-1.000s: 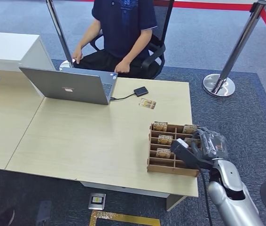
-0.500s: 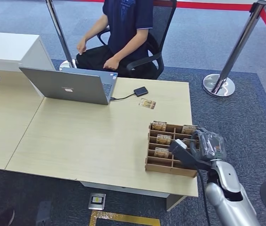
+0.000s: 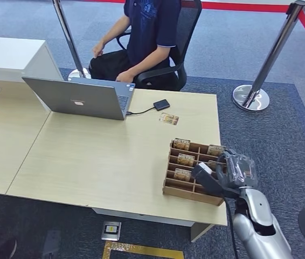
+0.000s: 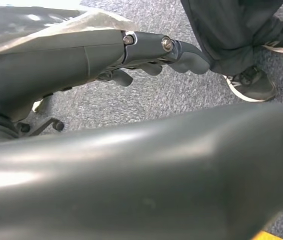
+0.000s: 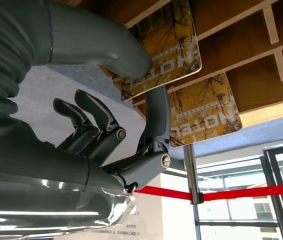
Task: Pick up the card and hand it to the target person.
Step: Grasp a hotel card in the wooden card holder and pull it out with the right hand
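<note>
The right arm point(image 3: 261, 226) is a smooth silver shell, jointed in rounded segments, with a black cable running alongside it. The right hand point(image 3: 228, 172) is dark grey, wrapped partly in clear plastic film, with a ribbed grey cover at the wrist. Its thick grey thumb point(image 5: 94, 40) is smooth; the darker fingers point(image 5: 94, 117) hinge on silver screws. The left hand point(image 4: 147, 52) has the same dark grey links and screw heads.

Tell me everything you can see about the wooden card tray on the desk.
The wooden card tray is a brown, low rack split by thin slats into narrow slots. It lies flat near the desk's front right corner. Several yellow-brown printed cards sit in its slots. The right hand reaches into its right side, thumb and a finger around one card.
</note>
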Tool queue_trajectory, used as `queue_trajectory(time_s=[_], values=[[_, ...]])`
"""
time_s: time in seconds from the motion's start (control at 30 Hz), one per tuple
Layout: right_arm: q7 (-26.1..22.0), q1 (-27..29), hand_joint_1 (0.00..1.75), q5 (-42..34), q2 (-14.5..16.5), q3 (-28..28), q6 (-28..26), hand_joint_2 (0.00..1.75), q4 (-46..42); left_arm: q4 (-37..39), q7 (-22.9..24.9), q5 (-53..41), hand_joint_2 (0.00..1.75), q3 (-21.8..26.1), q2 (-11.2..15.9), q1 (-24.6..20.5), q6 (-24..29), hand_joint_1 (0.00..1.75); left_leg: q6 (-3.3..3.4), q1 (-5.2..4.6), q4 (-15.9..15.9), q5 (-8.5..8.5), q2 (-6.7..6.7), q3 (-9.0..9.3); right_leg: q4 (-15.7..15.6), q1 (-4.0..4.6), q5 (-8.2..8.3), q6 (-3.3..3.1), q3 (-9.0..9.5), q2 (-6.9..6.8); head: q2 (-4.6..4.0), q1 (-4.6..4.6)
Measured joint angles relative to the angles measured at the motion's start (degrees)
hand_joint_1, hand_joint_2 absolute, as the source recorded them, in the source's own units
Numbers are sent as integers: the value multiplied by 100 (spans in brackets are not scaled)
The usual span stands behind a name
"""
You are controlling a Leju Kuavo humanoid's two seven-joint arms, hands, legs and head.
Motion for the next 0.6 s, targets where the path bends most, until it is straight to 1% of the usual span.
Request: queue_trajectory(time_s=[0.23, 0.6], values=[[-18, 38, 175, 18, -33, -30, -2, 175, -89, 0, -6, -3, 0, 10, 0, 1, 46, 0, 0, 0, 0, 0, 0, -1, 0, 0, 0, 0, 0, 0, 0, 0], [-225, -56, 175, -90, -197, -44, -46, 175, -69, 2, -40, -17, 0, 21, 2, 3, 45, 0, 0, 0, 0, 0, 0, -2, 0, -1, 2, 3, 0, 0, 0, -1]])
